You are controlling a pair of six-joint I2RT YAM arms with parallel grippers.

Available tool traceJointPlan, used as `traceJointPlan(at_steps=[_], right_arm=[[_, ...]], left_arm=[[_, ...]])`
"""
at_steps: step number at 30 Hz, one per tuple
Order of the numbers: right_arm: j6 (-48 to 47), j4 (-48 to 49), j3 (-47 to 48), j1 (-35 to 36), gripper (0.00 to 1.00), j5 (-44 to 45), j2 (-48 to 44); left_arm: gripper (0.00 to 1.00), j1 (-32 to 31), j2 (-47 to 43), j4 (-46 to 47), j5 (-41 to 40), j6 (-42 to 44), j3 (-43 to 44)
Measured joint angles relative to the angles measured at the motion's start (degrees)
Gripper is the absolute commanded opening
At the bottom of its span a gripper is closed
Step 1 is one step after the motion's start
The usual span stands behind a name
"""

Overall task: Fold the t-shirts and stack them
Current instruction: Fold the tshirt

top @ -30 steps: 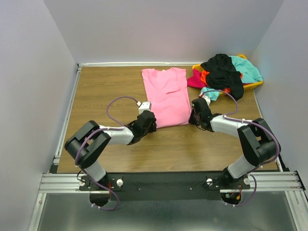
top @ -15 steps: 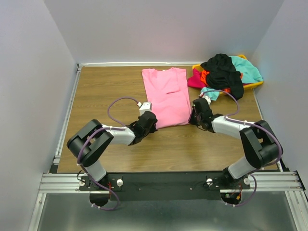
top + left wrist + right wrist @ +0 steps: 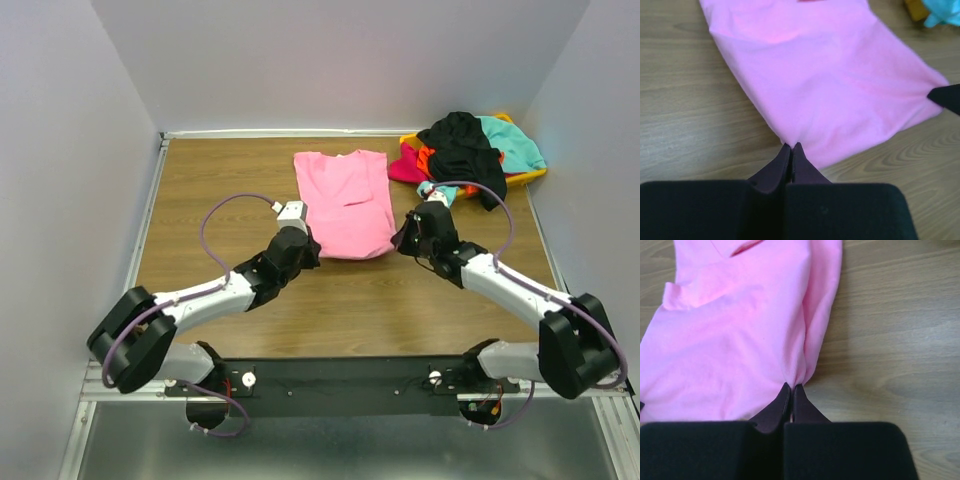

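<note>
Corners of one pink t-shirt (image 3: 345,200), frame centre, are pinched by two closed claws, left gripper (image 3: 791,148) and right gripper (image 3: 792,387); one four-coloured heap (image 3: 462,148) is seen upper right.

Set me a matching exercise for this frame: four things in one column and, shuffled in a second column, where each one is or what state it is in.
Things:
1. pink t-shirt
2. black t-shirt
3. left gripper
4. right gripper

Places or states:
A. shut on the pink shirt's near right corner
B. heaped at the far right, over the yellow bin
C. near end held up, far end still on the table
D. shut on the pink shirt's near left corner

Pairs: 1-C; 2-B; 3-D; 4-A
</note>
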Motion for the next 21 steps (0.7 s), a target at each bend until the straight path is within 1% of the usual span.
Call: traceJointPlan(at_steps=[6, 13, 21], right_arm=[[-0.37, -3.37, 0.17, 3.13, 0.0, 0.5, -6.54], [-0.74, -8.11, 1.99, 6.45, 0.01, 2.99, -12.09], [-0.83, -11.98, 4.11, 7.52, 0.01, 6.62, -17.38]], left_arm=[[0.0, -1.16, -7.32, -3.39, 1.27, 2.43, 0.0], [0.0, -4.09, -10.95, -6.47, 3.65, 4.24, 0.0], [0.0, -5.22, -16.83, -7.32, 6.01, 3.3, 0.0]])
